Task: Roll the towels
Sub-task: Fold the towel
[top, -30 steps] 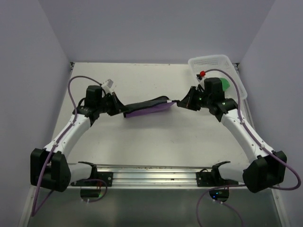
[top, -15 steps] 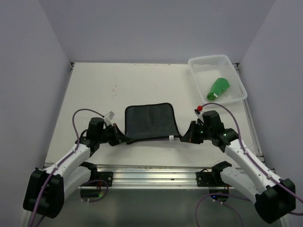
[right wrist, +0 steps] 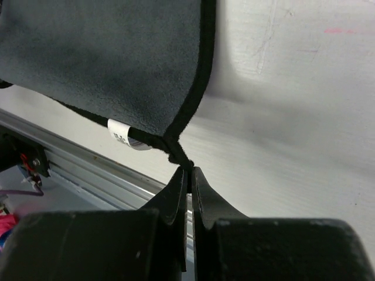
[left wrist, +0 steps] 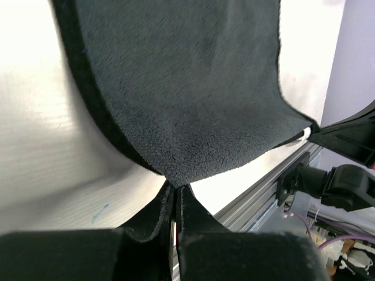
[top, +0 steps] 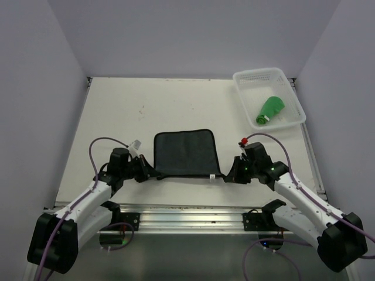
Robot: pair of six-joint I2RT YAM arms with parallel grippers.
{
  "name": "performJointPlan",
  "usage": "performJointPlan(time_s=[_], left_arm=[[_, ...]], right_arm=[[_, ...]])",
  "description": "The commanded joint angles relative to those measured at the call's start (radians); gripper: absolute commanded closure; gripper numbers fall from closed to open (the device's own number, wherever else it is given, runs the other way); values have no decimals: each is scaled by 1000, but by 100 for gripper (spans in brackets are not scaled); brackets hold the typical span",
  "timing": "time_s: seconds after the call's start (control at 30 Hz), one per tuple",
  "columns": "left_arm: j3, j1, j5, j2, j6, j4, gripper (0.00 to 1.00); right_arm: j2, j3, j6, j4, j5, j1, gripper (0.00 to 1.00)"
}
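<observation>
The purple towel [top: 185, 152] lies spread on the table with its black back up, its near edge stretched between my two grippers. My left gripper [top: 147, 173] is shut on its near left corner [left wrist: 173, 175]. My right gripper [top: 229, 174] is shut on its near right corner [right wrist: 183, 159], by a white label [right wrist: 126, 136]. The dark fleece fills the top of the left wrist view [left wrist: 181, 82] and the upper left of the right wrist view [right wrist: 105, 64]. The green towel [top: 270, 109] lies rolled in the white lattice basket [top: 296, 99] at the far right.
A metal rail [top: 187, 213] runs along the table's near edge just on the near side of both grippers; it also shows in the wrist views [left wrist: 258, 196] [right wrist: 88, 161]. Purple walls [top: 35, 88] close in left, right and back.
Both grippers carried the towel from mid-table toward the near edge and laid it out flat, black side up. In the last half second they shifted only slightly.
</observation>
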Motion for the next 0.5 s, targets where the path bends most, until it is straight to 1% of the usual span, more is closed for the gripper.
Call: performJointPlan(time_s=[0.0,0.07,0.1,0.23,0.47], left_arm=[[74,-3,-34,10,-32,59,98],[87,-3,-60,8,-38,69,98],[86,-3,-61,8,-54,119,98],[101,-3,-48,42,-75,184,98],[121,-3,-57,111,-73,211,98]], right_arm=[[36,71,18,37,60,3,100],[54,91,30,54,81,3,100],[59,96,34,63,88,3,100],[111,127,49,128,98,1,100],[218,249,20,148,123,1,100]])
